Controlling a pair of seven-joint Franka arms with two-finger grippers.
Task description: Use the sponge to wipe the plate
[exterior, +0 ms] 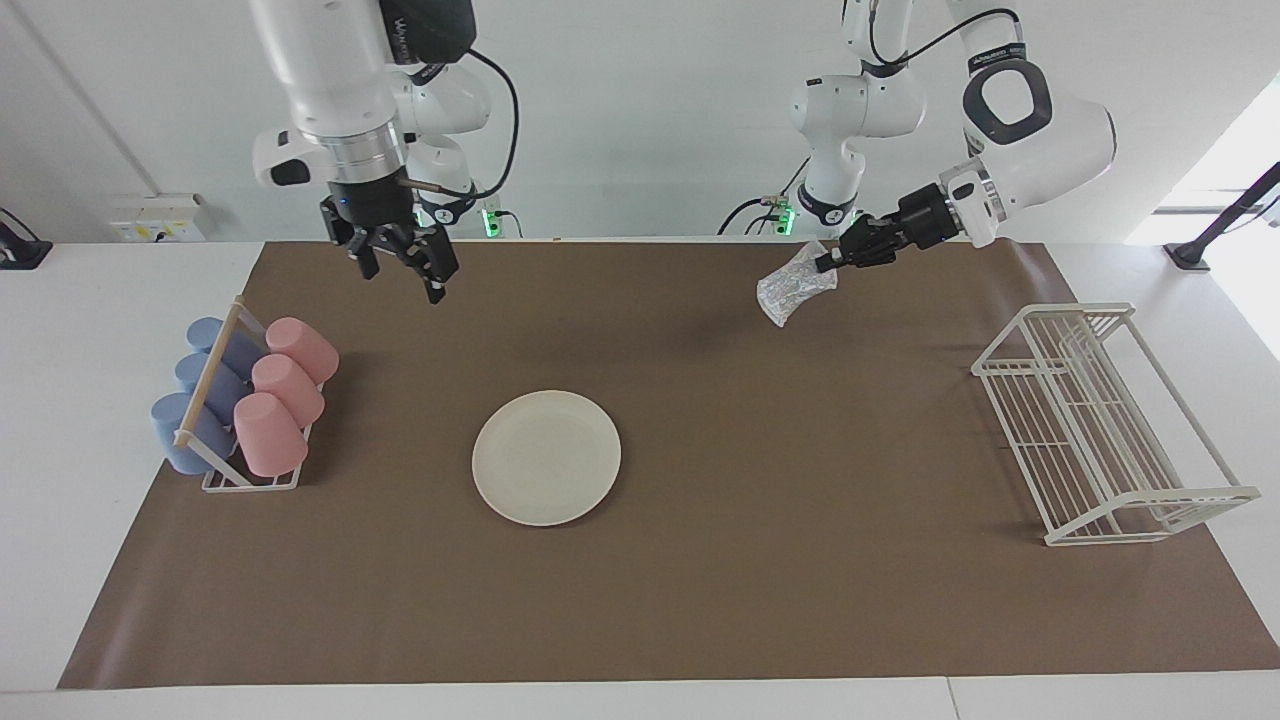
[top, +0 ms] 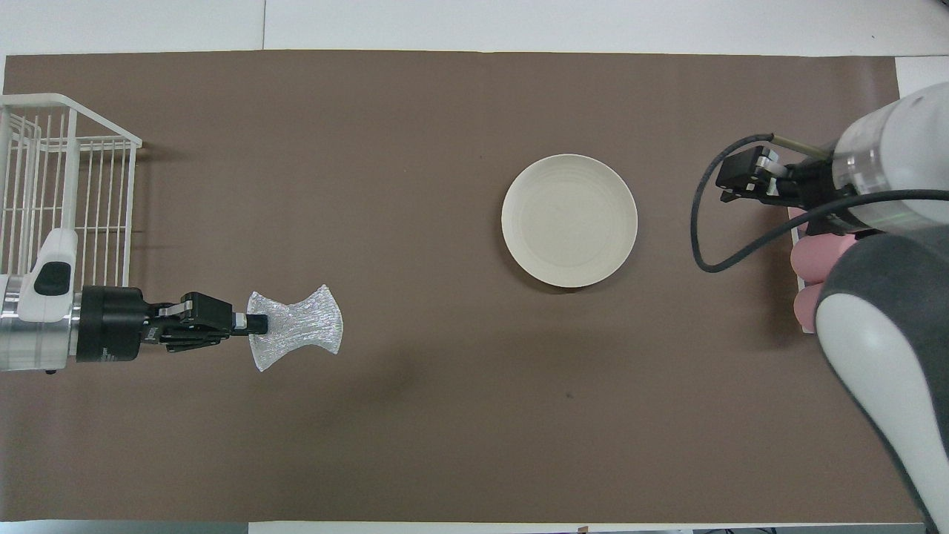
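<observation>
The cream-white plate (exterior: pixel 546 457) (top: pixel 569 220) lies flat on the brown mat, with nothing on it. My left gripper (exterior: pixel 828 263) (top: pixel 252 324) is shut on one edge of the silvery, wrinkled sponge (exterior: pixel 790 290) (top: pixel 298 337). The sponge hangs in the air over bare mat, between the plate and the wire rack, and touches neither. My right gripper (exterior: pixel 400 272) (top: pixel 730 182) is open and holds nothing. It hovers over the mat between the plate and the cup rack.
A small rack of pink and blue cups (exterior: pixel 245 400) (top: pixel 812 256) stands at the right arm's end, partly covered by that arm from overhead. A white wire dish rack (exterior: pixel 1100 420) (top: pixel 67 185) stands at the left arm's end.
</observation>
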